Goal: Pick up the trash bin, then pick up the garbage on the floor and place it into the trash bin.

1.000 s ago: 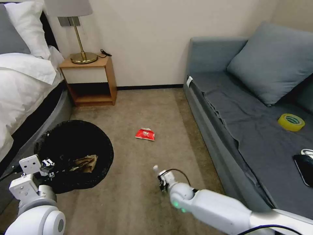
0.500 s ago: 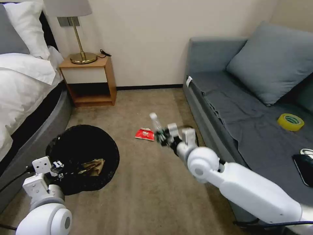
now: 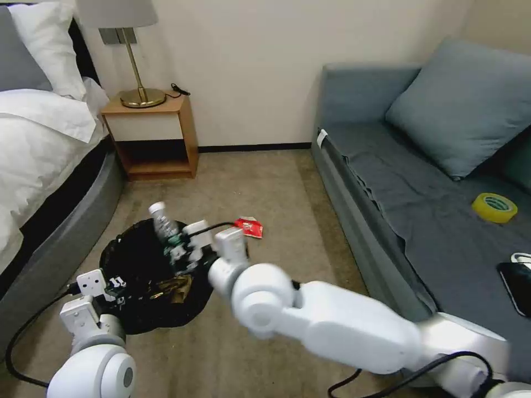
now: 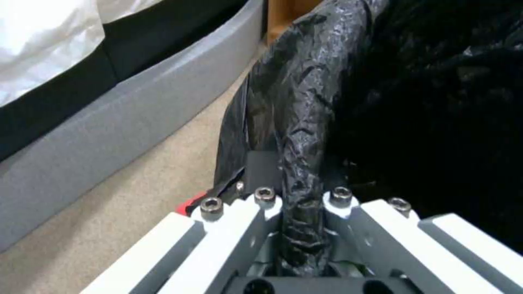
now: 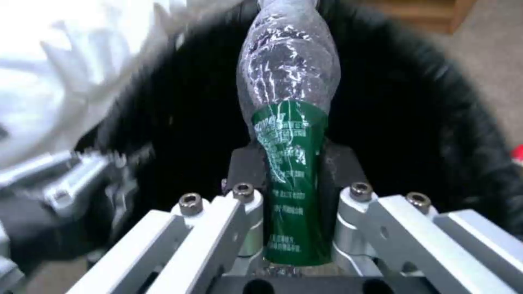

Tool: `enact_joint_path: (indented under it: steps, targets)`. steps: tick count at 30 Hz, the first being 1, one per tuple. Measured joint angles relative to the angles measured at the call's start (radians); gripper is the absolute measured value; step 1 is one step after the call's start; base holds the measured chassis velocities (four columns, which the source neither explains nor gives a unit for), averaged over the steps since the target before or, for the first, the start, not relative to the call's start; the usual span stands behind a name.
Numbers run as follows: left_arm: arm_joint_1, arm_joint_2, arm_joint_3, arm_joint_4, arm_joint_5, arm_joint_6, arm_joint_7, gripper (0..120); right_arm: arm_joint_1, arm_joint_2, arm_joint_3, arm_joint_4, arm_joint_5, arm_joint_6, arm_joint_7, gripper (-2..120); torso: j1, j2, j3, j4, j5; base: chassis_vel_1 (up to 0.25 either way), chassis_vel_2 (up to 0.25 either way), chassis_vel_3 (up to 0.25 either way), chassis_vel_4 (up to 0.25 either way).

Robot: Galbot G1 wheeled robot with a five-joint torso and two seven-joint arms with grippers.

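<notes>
My left gripper [image 3: 115,285] is shut on the bag-covered rim [image 4: 297,134] of the trash bin [image 3: 127,260], holding it above the carpet near the bed. Brown and gold garbage [image 3: 171,287] lies inside the bin. My right gripper [image 3: 180,255] is shut on the clear bottle with a green label [image 3: 164,228], held over the bin's opening; the right wrist view shows the bottle [image 5: 291,134] clamped between the fingers [image 5: 242,171] with the black bin interior [image 5: 403,110] behind it. A red snack packet [image 3: 249,227] lies on the carpet just beyond the bin.
A bed [image 3: 44,143] stands at the left and a wooden nightstand [image 3: 152,135] with a lamp at the back. A grey sofa [image 3: 420,182] at the right carries a yellow tape roll [image 3: 494,207] and a black phone [image 3: 517,284]. Open carpet [image 3: 260,177] lies between them.
My right arm has swung left with the bottle, from low over the carpet to above the bin. The left gripper has shifted the bin rightward, closer to the red packet.
</notes>
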Motion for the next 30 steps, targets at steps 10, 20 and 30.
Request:
enact_joint_path:
  steps: [10, 20, 30]
  targets:
    - [0.001, -0.005, -0.006, -0.01, 0.0, 0.002, 0.001, 2, -0.036, 0.022, -0.058, -0.045, -0.067, 0.014, -0.014, 18, 0.0, 0.0, 0.0, -0.0001, 0.0002, 0.0, 0.0, 0.0, 0.0]
    - [0.005, -0.003, -0.009, -0.016, -0.001, 0.003, 0.002, 2, -0.035, 0.004, -0.04, -0.036, -0.093, 0.014, -0.039, 51, 0.0, 0.0, 0.0, -0.0002, 0.0002, 0.0, 0.0, 0.0, 0.0]
    - [0.008, -0.012, -0.005, -0.025, -0.001, 0.002, 0.003, 2, -0.017, 0.003, -0.041, -0.033, -0.104, 0.011, -0.033, 89, 0.0, 0.0, 0.0, -0.0002, 0.0003, 0.0, 0.0, 0.0, 0.0]
